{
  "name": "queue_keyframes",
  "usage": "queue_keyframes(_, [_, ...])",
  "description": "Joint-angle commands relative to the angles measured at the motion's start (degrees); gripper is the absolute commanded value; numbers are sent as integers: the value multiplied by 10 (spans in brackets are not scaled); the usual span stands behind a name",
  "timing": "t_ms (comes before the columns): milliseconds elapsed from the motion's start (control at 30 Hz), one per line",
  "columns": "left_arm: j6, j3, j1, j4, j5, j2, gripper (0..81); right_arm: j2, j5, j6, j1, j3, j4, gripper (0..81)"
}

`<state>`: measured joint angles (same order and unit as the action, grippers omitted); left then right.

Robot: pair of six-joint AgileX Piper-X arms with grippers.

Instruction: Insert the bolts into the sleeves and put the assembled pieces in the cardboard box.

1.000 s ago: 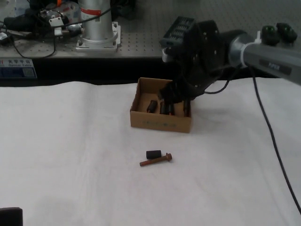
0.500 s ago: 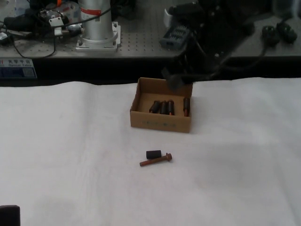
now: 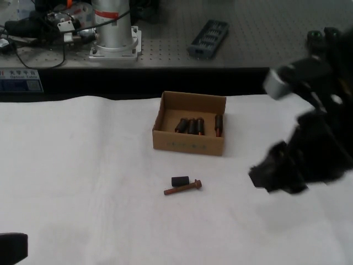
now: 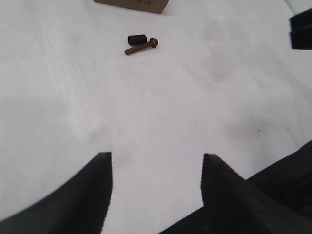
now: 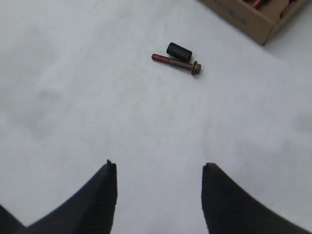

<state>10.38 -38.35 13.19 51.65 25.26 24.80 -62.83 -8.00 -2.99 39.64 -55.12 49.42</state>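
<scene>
**Q:** Quick check, how do your jaws stand?
**A:** Your left jaws are apart with nothing between them, hanging over the bare white counter [image 3: 77,176]. Your right jaws are the same: apart, holding nothing, over the counter.

**Q:** Where is your right arm?
**A:** Your right arm [image 3: 311,157] is at the right edge of the high view. It is below and to the right of the cardboard box [image 3: 189,144], well apart from it.

**Q:** What about the loose parts?
**A:** One bolt [image 3: 182,189] lies flat at the centre of the high view, below the box, with its head toward the right. One sleeve [image 3: 180,180] lies on its side just above the bolt, right beside the shank. You can't tell whether they touch. The bolt is not in the sleeve. In your left wrist view the pair is in the upper middle, far from the jaws. In your right wrist view it is also in the upper part, clear of the jaws.

**Q:** What is in the box?
**A:** There are four dark assembled pieces [image 3: 191,126] on its floor. Three lie side by side near the middle and one lies alone by the right wall. The box is open-topped and upright, in the upper centre of the frame.
</scene>
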Motion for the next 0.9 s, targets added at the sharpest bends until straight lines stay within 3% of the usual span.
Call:
queue_keyframes(0, [-6, -2, -1, -9, -6, 18, 400, 80, 11, -28, 5, 66, -12, 394])
queue_keyframes(300, [-5, -2, -1, -30, -6, 46, 400, 261, 36, -32, 5, 163, -44, 394])
queue_keyframes(400, [3, -2, -1, -36, 3, 46, 400, 266, 31, -102, 5, 172, -66, 394])
queue_keyframes(667, [3, -2, -1, -42, 46, 46, 400, 103, -47, -296, 5, 172, -177, 394])
queue_keyframes(867, [-34, -2, -1, -42, 51, 46, 400, 1, -85, -308, 5, 151, -239, 394])
